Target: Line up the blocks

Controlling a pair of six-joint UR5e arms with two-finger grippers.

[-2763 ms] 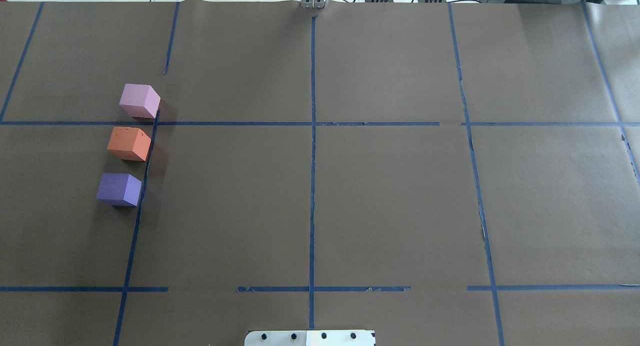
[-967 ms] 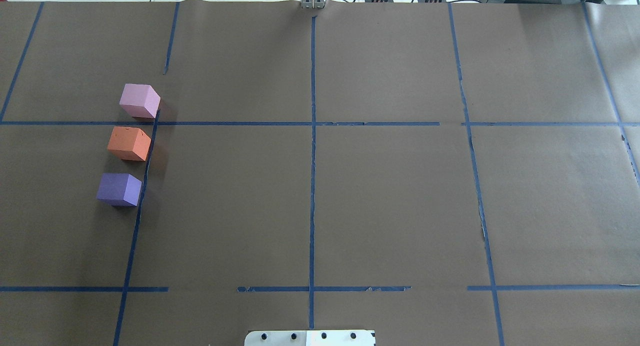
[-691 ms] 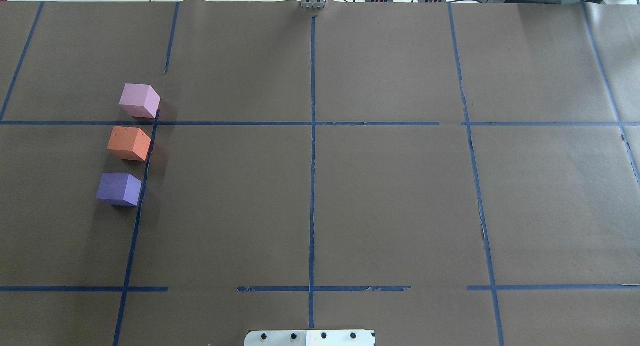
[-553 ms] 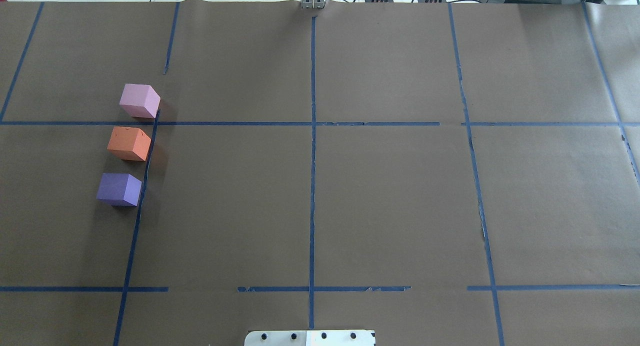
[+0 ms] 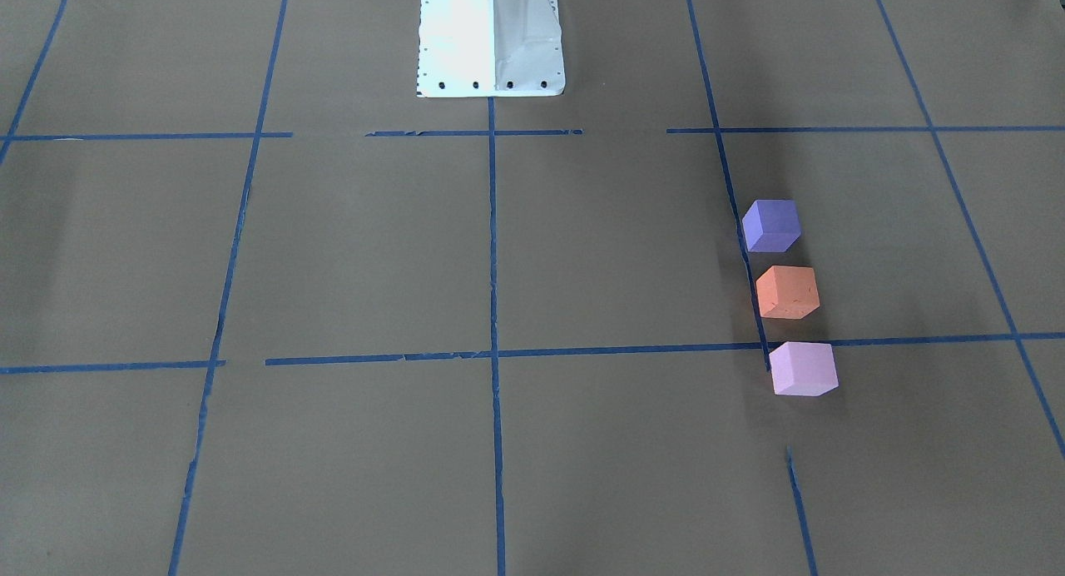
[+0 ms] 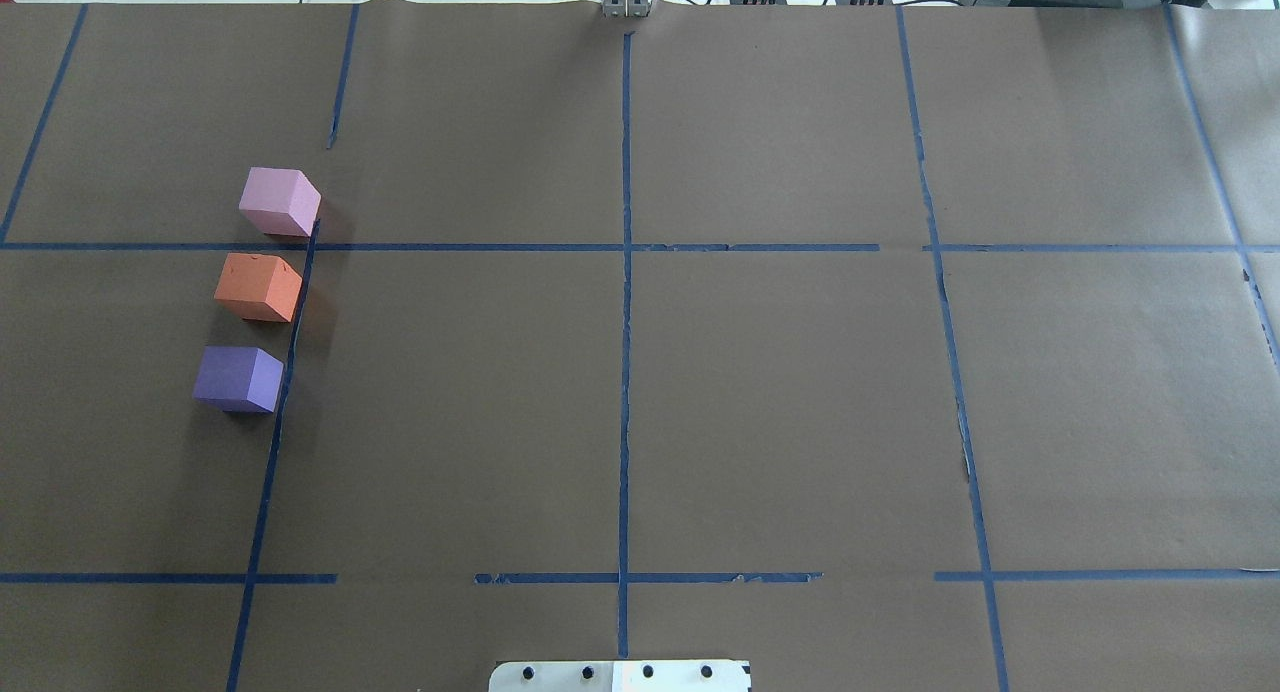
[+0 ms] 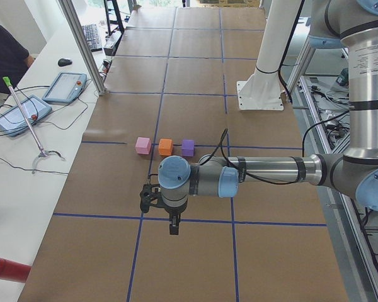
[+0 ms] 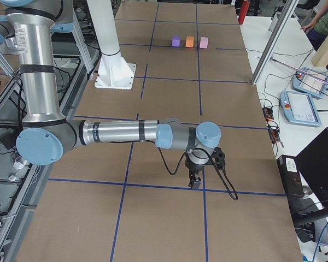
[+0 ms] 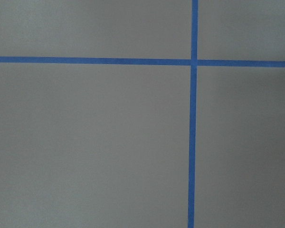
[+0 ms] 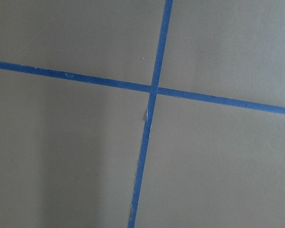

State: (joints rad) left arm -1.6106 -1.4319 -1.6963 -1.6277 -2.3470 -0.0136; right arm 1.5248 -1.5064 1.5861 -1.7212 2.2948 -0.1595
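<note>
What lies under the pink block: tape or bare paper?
The pink block rests on the brown paper, just past the horizontal tape, which runs unbroken along its near side. The vertical tape ends at its corner; whether it continues beneath is covered.

one pale pink-lilac block, one orange block and one blue-violet block are making three cubes in all on the table. two arms are reaching over it, the left arm and the right arm, carrying one left gripper and one right gripper. one white pedestal is standing there. two teach pendants are lying off the table's edge.
</note>
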